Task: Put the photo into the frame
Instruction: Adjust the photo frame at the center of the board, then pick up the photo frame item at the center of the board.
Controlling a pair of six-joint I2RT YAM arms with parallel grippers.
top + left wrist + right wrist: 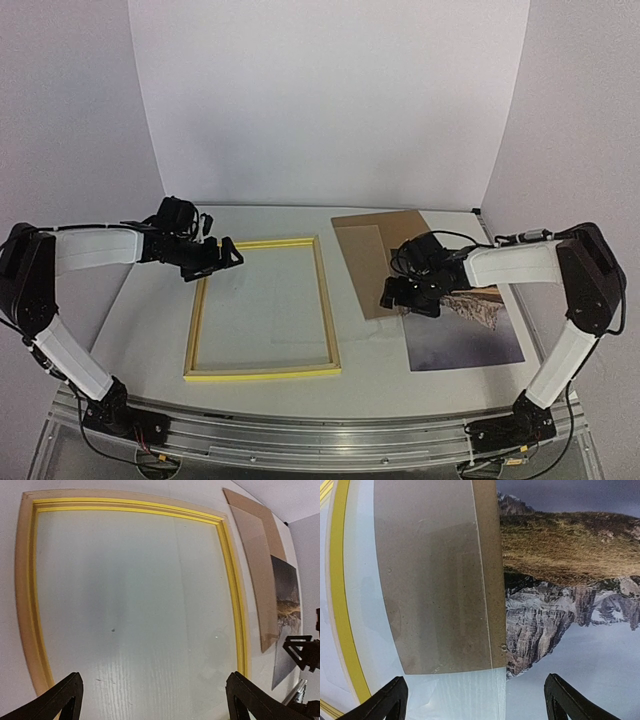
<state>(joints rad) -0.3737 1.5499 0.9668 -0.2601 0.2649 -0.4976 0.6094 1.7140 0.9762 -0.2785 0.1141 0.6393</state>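
Observation:
The frame [262, 372], thin yellow edges round a clear pane, lies flat left of centre; it fills the left wrist view [235, 580]. My left gripper [228, 255] hovers open over its far left corner, nothing between the fingers [155, 700]. The photo [465, 335], a mountain mirrored in water, lies face up at the right [570, 605]. My right gripper [400, 295] stands open just above the photo's left edge [475, 700], where it meets the brown board. The right arm hides the photo's far end in the top view.
A brown backing board [385, 250] lies between the frame and the photo, with a clear sheet [465, 695] partly over it. The frame's yellow edge [342, 605] shows at the left of the right wrist view. White walls close the back and sides.

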